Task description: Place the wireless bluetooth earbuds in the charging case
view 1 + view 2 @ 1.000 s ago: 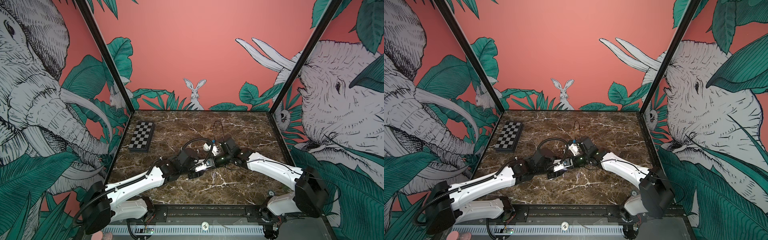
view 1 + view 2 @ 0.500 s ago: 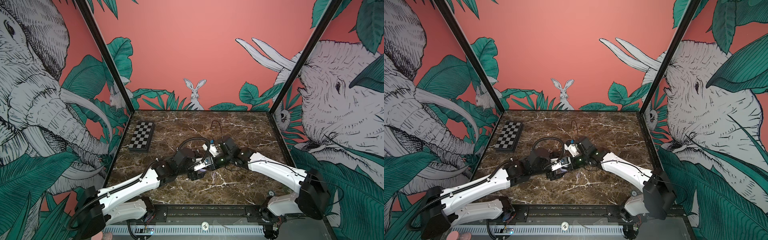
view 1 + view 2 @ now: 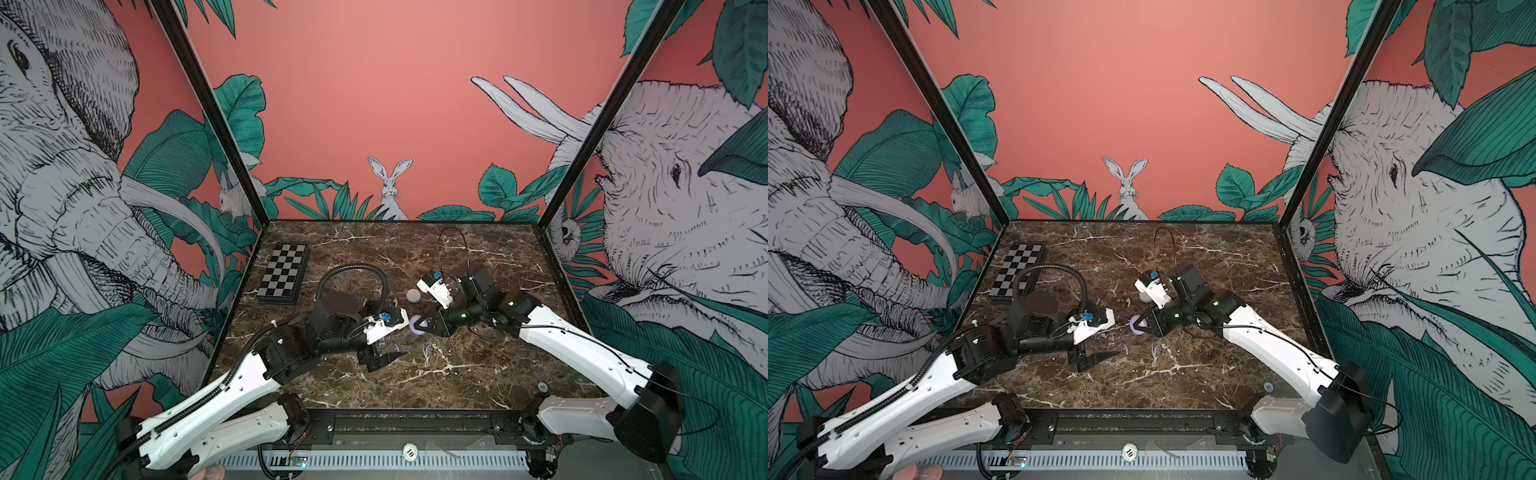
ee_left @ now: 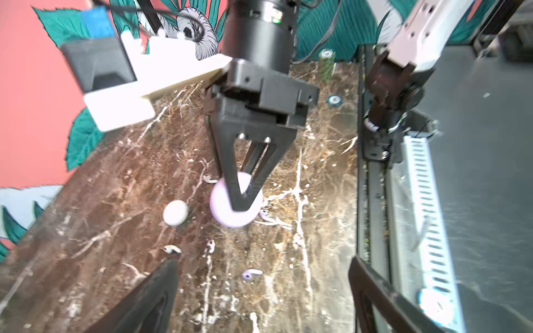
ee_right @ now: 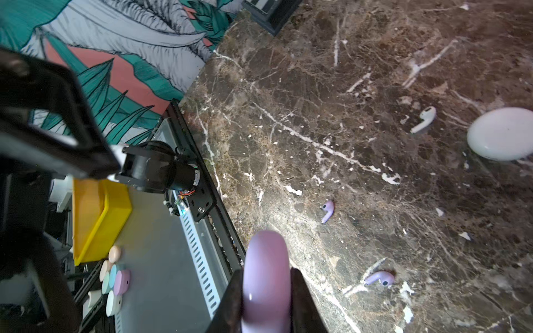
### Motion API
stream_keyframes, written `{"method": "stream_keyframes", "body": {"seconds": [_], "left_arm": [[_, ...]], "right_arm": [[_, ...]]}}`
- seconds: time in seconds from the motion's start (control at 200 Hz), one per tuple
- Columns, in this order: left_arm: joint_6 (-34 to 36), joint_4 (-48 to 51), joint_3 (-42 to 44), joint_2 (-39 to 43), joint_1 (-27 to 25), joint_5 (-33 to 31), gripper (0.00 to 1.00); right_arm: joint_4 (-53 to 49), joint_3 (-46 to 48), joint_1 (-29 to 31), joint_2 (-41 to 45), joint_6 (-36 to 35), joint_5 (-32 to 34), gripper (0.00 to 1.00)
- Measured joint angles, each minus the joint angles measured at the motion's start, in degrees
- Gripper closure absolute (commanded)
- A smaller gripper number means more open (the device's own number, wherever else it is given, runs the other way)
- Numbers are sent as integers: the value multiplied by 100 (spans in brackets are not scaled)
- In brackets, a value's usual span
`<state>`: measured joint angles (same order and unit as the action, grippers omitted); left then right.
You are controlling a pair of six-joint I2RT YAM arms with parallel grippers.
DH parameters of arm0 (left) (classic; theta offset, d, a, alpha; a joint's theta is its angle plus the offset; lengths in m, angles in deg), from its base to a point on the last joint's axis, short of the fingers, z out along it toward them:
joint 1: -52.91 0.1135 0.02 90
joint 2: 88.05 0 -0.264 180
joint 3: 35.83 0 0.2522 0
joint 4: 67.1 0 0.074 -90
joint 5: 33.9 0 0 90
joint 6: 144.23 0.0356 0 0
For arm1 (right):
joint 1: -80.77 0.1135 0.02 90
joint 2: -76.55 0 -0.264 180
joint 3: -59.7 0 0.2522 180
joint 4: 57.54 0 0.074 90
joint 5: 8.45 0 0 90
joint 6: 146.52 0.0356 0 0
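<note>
Brown marble tabletop (image 3: pixel 457 257), mural walls on three sides. At mid-table the right gripper (image 4: pixel 242 199) is clamped on the lilac charging case (image 5: pixel 265 274), held on edge. The left gripper (image 4: pixel 262 261) stands spread wide and empty, high over the marble. One lilac earbud (image 4: pixel 252 274) lies flat just ahead of it, nearer the left arm. Its long axis runs from one finger toward the other, stem apparently toward the front rail. Judged: gripping across the stem needs a wrist turn. A second lilac earbud (image 5: pixel 379 278) lies near the case.
</note>
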<state>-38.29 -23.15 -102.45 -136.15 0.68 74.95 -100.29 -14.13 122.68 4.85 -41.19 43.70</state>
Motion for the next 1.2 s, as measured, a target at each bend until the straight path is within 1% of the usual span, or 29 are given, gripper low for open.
{"method": "stream_keyframes", "body": {"seconds": [0.055, 0.115, 0.125, 0.2, 0.365, 0.515, 0.66, 0.76, 0.845, 0.97, 1.2], "left_arm": [[-184, 37, 0, 52, 350, 382, 8], [-428, 35, -2, 59, 774, 955, 9], [-428, 35, -2, 59, 774, 955, 9], [-699, 20, -2, 28, 1095, 1552, 9], [-1014, -59, 7, -170, 1145, 2455, 16], [-1191, -192, 39, -595, 1145, 2986, 23], [-1252, -240, 42, -813, 1145, 3246, 30], [-1261, -278, 42, -802, 1145, 3351, 37], [-1268, -308, 42, -802, 1145, 3442, 38], [-1281, -330, 52, -807, 1145, 3595, 50], [-1263, -328, 81, -848, 1154, 3777, 64]], "right_arm": [[-4, 0, 0, 55, -118, -245, 100], [-4, 0, 2, 118, -210, -448, 100], [-4, 0, 2, 129, -223, -479, 100], [0, 0, 4, 236, -350, -719, 100], [-28, -142, 33, 313, -605, -1045, 100], [-140, -417, 155, 219, -826, -1128, 100], [-297, -570, 313, 181, -1056, -1198, 100], [-437, -645, 417, 162, -1209, -1213, 100], [-601, -723, 479, 114, -1329, -1215, 100], [-695, -772, 518, 31, -1456, -1213, 100], [-813, -782, 555, 28, -1523, -1244, 100]]}}
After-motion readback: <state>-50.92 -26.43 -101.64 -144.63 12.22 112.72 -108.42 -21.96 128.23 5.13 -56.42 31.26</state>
